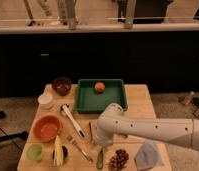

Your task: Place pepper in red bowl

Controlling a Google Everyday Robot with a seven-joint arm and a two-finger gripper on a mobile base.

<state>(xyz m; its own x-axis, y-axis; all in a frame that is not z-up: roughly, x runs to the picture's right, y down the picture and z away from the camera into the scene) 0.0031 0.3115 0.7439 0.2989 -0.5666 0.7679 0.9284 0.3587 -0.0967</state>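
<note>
The slim dark green pepper (100, 159) lies on the wooden table near its front edge, left of a bunch of grapes. The wide orange-red bowl (47, 128) sits empty at the table's left side. My white arm reaches in from the right. Its gripper (96, 138) hangs over the middle of the table, just above and behind the pepper and to the right of the red bowl. The wrist covers most of the gripper.
A green tray (83, 100) holding an orange fruit (99, 86) stands at the back. Also on the table are a maroon bowl (61, 85), white cup (45, 100), ladle (73, 121), fork (81, 149), corn cob (58, 150), light green cup (35, 152), grapes (118, 160) and a grey cloth (148, 155).
</note>
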